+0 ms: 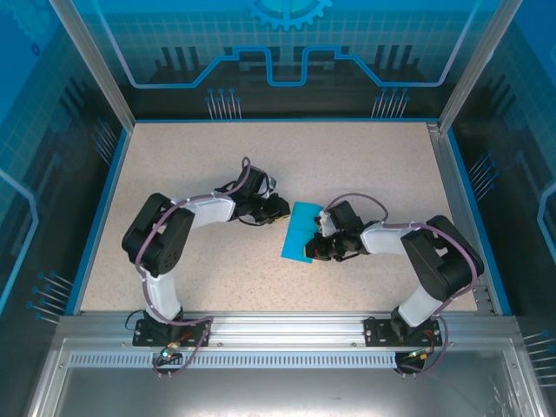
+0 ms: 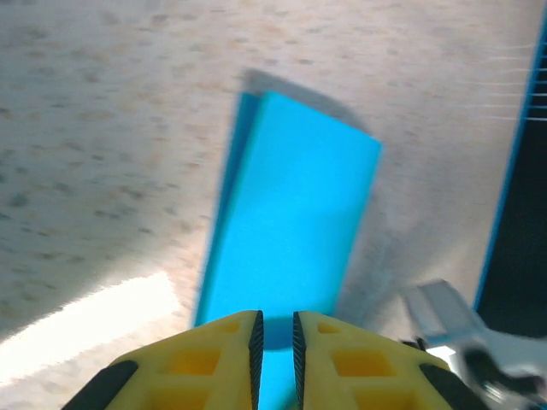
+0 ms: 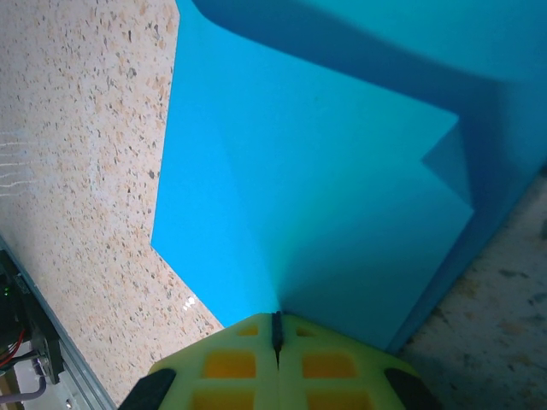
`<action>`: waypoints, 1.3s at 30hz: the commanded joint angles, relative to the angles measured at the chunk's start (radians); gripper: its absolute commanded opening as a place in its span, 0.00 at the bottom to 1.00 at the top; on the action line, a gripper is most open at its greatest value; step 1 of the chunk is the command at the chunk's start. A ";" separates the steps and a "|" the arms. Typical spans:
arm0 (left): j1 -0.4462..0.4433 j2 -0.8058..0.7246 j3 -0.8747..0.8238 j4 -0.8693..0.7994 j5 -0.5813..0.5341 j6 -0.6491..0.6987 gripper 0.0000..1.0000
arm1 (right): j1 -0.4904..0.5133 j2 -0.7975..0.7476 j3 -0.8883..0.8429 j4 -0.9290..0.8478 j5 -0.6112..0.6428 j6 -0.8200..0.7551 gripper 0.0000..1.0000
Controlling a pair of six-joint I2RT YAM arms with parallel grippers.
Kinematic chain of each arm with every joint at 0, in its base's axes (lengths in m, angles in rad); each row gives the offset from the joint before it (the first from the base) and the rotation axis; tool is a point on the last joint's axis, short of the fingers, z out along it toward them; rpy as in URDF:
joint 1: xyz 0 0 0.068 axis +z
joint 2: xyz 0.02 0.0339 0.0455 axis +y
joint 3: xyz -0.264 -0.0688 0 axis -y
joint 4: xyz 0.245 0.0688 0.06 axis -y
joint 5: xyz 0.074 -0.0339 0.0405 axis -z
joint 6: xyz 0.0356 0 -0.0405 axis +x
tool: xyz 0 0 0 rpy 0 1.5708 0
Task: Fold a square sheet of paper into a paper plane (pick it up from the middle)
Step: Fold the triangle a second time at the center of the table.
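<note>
**Fold step, two-arm hold on the part-folded sheet**

Sheet: the square sheet of paper (image 1: 302,233) lies on the table (image 1: 174,165) near its middle, between the two grippers, with its longer side running away from the arm bases. In the left wrist view it looks like a narrow rectangle with a second layer peeking out along its left edge, so I judge it is folded over once. In the right wrist view a ridge in the paper rises to the finger seam, and a small corner flap sits at the right edge.

Right gripper (image 3: 276,329): the fingers are pressed together with the paper pinched in the seam.

Left gripper (image 2: 275,342): the fingers stand a narrow slot apart, with teal showing in the slot. I cannot tell whether the pads bite the paper or merely straddle it.

Judgement: a fold is being set. There is no dart shape yet, so most of the task remains.

To do this step well:
- Treat the right pinch as the anchor and do not drag it. Thin paper will buckle or tear at the ridge.
- Bring the left fingers square to the edge before they take any load.
- Check that the layer edges line up before pressing, because an offset here skews every later crease.
- Move slowly, since the sheet slides easily on the speckled top.
</note>
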 commanded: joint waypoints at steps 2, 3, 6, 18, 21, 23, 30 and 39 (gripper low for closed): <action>-0.062 -0.021 -0.038 0.045 0.097 0.029 0.21 | -0.017 0.044 -0.016 -0.135 0.062 -0.012 0.00; -0.075 -0.012 -0.038 0.050 0.101 0.029 0.21 | -0.018 0.044 -0.015 -0.134 0.061 -0.011 0.00; -0.097 0.033 -0.037 0.080 0.114 0.012 0.20 | -0.017 0.039 -0.014 -0.131 0.061 -0.007 0.01; -0.098 0.138 -0.043 0.046 0.034 0.020 0.18 | -0.019 0.008 0.005 -0.112 0.038 0.020 0.02; -0.097 0.150 -0.047 0.026 0.010 0.024 0.17 | -0.019 -0.020 0.014 -0.073 0.000 0.048 0.04; -0.097 0.153 -0.052 0.018 0.000 0.021 0.16 | -0.017 -0.030 0.027 -0.046 -0.018 0.068 0.05; -0.097 0.152 -0.055 0.018 0.000 0.018 0.16 | 0.004 0.041 0.097 -0.017 -0.026 0.092 0.05; -0.095 0.151 -0.058 0.013 -0.006 0.013 0.15 | 0.011 0.136 0.111 -0.050 0.020 0.081 0.07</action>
